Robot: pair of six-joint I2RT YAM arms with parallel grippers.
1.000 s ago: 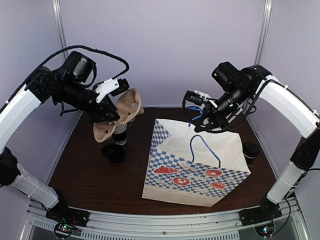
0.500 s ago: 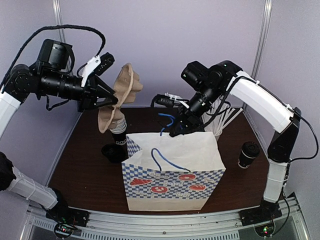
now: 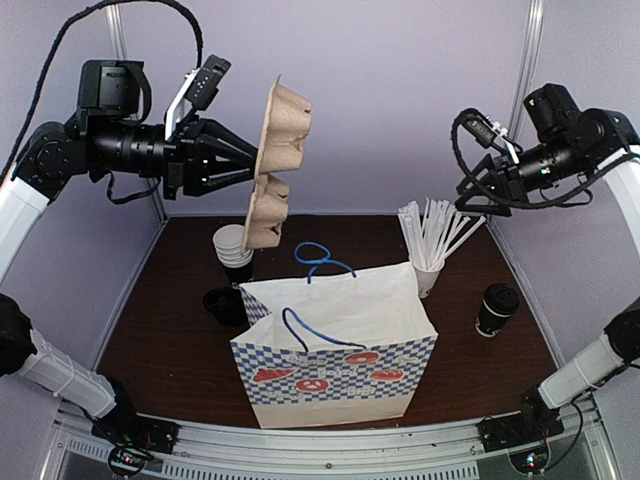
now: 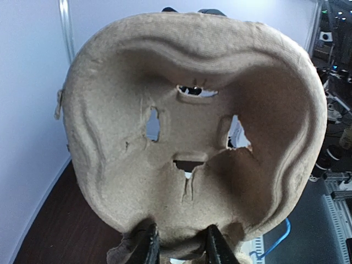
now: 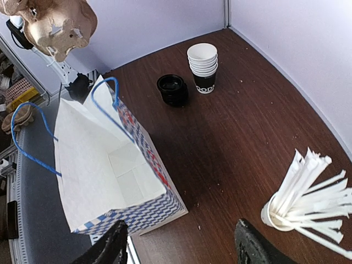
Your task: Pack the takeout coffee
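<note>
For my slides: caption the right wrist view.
Open checkered bag, cup stack, black lids, stick-filled cup on table; pulp carrier aloft.

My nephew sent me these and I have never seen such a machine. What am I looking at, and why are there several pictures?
Two robot arms are bolted to a table. One picture looks down from above and behind them; the other two come from a camera on each wrist. The left arm holds a cardboard cup carrier up in its jaws. The right arm has its jaws open and empty. On the table stand an open checkered bag, a lidded takeout coffee, a stack of lidless cups and a white cup of sticks.
</note>
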